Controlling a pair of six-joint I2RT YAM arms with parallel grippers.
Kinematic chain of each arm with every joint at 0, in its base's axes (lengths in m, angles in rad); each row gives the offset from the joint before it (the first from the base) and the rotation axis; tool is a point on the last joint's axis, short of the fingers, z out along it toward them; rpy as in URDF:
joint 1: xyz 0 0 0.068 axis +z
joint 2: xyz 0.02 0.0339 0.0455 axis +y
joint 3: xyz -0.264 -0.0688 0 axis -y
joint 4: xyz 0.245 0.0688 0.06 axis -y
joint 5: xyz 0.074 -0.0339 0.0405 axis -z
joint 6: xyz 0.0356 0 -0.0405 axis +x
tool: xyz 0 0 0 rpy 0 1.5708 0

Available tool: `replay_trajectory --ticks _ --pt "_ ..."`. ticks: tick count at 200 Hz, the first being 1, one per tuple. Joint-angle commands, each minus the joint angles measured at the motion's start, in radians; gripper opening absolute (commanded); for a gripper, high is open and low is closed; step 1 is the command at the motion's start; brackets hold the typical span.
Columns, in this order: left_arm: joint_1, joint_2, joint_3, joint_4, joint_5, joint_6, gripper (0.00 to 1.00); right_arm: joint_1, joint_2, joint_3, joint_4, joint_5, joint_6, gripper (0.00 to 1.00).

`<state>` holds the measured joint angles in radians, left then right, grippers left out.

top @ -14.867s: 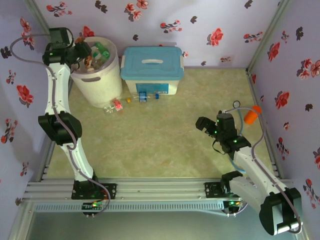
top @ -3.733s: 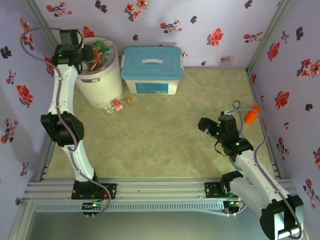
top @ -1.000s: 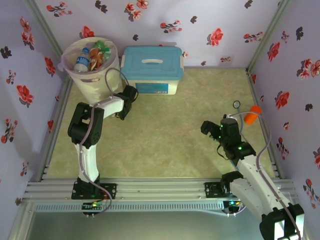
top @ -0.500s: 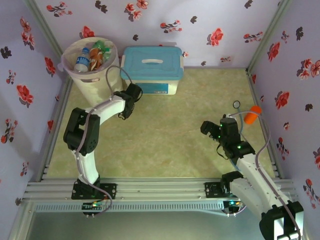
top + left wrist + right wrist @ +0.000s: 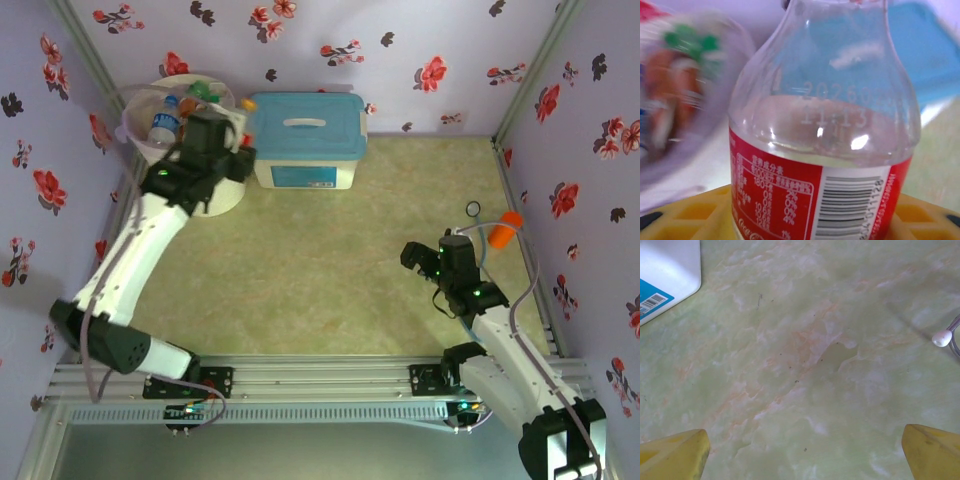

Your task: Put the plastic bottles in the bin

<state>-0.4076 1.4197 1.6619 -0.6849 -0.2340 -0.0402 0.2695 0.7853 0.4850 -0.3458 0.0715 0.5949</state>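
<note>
Bottle [image 5: 822,165], clear, red label: clamped in left gripper [image 5: 812,220], raised just beside the bin [image 5: 135,125]. Bottles [image 5: 165,122] already binned: several, piled near the rim. Right gripper [image 5: 805,450]: jaws wide, holding nothing, over bare table [image 5: 805,340], well apart. Outstanding, by my reckoning: I carry this one over the rim and release; job nearly finished.

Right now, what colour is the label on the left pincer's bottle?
Red label on the bottle; left wrist view.
</note>
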Motion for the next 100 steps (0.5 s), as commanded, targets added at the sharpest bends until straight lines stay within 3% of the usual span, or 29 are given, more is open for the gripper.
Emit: replay_trajectory --ticks 1,41,100 --pt "0.151 -0.038 0.049 0.036 0.152 -0.131 0.18 -0.006 0.008 -0.021 0.054 -0.006 0.012 0.99" --pt "0.417 0.067 0.236 -0.025 0.385 -0.225 0.1 -0.007 0.016 -0.026 0.065 -0.007 0.001 0.99" --pt "0.569 0.354 0.563 -0.206 0.423 -0.173 0.01 -0.01 -0.005 -0.04 0.055 0.002 -0.004 0.99"
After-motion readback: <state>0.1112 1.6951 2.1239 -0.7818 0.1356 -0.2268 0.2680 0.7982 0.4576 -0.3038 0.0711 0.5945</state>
